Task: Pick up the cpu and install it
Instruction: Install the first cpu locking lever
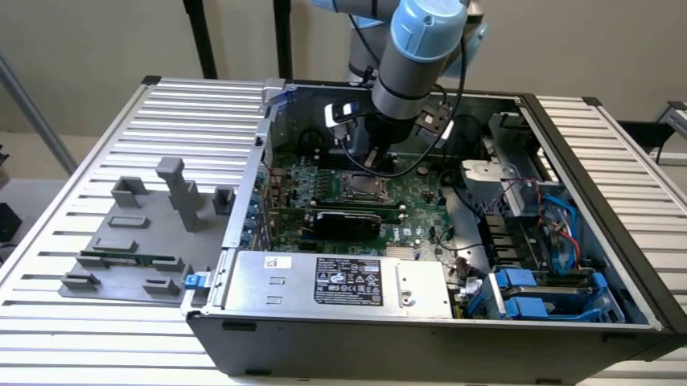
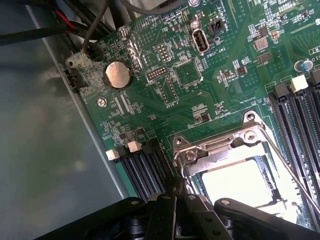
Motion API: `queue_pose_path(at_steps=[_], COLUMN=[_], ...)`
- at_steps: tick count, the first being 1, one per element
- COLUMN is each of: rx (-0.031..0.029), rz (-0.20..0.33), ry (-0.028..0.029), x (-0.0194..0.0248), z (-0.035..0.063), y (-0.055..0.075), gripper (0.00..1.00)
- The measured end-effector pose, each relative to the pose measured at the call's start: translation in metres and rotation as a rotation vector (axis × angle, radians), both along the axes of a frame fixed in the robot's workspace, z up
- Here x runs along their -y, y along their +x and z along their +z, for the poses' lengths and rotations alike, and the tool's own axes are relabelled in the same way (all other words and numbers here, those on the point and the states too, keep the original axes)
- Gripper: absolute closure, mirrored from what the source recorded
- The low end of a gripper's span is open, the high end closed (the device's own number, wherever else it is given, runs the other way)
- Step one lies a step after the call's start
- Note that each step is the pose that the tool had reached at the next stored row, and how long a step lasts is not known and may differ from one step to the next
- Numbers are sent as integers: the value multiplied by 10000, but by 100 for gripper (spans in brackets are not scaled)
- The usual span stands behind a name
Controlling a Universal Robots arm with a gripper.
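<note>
**Exterior view.** My pale blue and grey arm [image 1: 413, 56] reaches down into the open dark grey computer case [image 1: 429, 342], which sits on the ribbed aluminium counter [image 1: 612, 153]. My claw [image 1: 374, 165] hangs just over the green motherboard [image 1: 413, 205], right at the square black-and-metal socket frame [image 1: 359, 186]. A grey moulded fixture [image 1: 129, 241] lies on the counter to the exterior view's left, well apart from the socket.

**Wrist view.** My claw is pinched shut, the black tips together, and I can make out nothing between them. The tips sit at one corner of the socket frame, just beside the black memory slots [image 2: 142, 167]. The cpu [image 2: 240, 182], a small flat square chip with a silvery top, appears to lie inside the frame, glaring pale. I cannot tell whether it is fully seated. A thin wire lever [image 2: 285, 160] runs along the frame's far side.

To my eye the work is now at the socket itself. Doing it well means the chip must lie flat and square in the frame. Any touch should come straight down and lightly, with no sideways shove, and clear of both the lever and the slots.
</note>
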State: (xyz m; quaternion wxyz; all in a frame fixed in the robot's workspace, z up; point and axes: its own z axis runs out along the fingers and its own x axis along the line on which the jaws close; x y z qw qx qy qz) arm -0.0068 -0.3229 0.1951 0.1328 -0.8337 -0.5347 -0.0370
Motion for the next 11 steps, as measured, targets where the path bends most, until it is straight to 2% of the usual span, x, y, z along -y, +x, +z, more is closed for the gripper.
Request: queue_pose_path(at_steps=[3,8,11], rx=[0,5,11], rz=[1,2,7], ry=[69,108,166], x=[8,21,28], z=[0,-9,-15], y=[7,9,9], gripper=[89,89,89])
